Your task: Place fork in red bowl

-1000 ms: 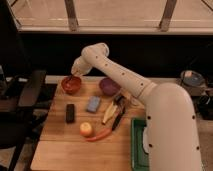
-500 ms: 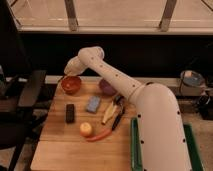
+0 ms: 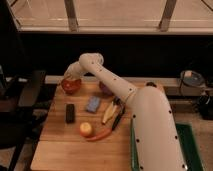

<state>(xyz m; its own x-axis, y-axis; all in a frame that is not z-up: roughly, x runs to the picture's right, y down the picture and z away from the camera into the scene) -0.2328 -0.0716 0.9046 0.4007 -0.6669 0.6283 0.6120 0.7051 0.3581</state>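
- The surface (image 3: 55,150) is a light wooden board-like top, set against a dark wall with a pale ledge and window frames above; a green bin (image 3: 192,145) stands at its 4 o'clock corner, and dark furniture sits off to 9 o'clock.
- One red bowl (image 3: 71,86) stands at the 11 o'clock corner of the surface.
- One purple bowl (image 3: 105,89) stands toward 12 o'clock, partly hidden behind the arm.
- One blue sponge (image 3: 93,104) lies near the middle, with one black block (image 3: 70,113) at its 8 o'clock.
- One yellowish round fruit (image 3: 86,129) touches one red chili pepper (image 3: 100,135) toward 6 o'clock.
- One pale banana-like piece (image 3: 108,113) and one dark-handled utensil (image 3: 118,117) lie side by side at 3 o'clock of the sponge.
- The tool (image 3: 70,79) hangs right over the red bowl; I cannot tell whether it is spread or pinched.
- The fork cannot be made out; it may be at the tool or in the bowl.
- Compared with half a second ago, the arm has swung the tool from just above the bowl's 11 o'clock rim to right over it; the other things have not moved.
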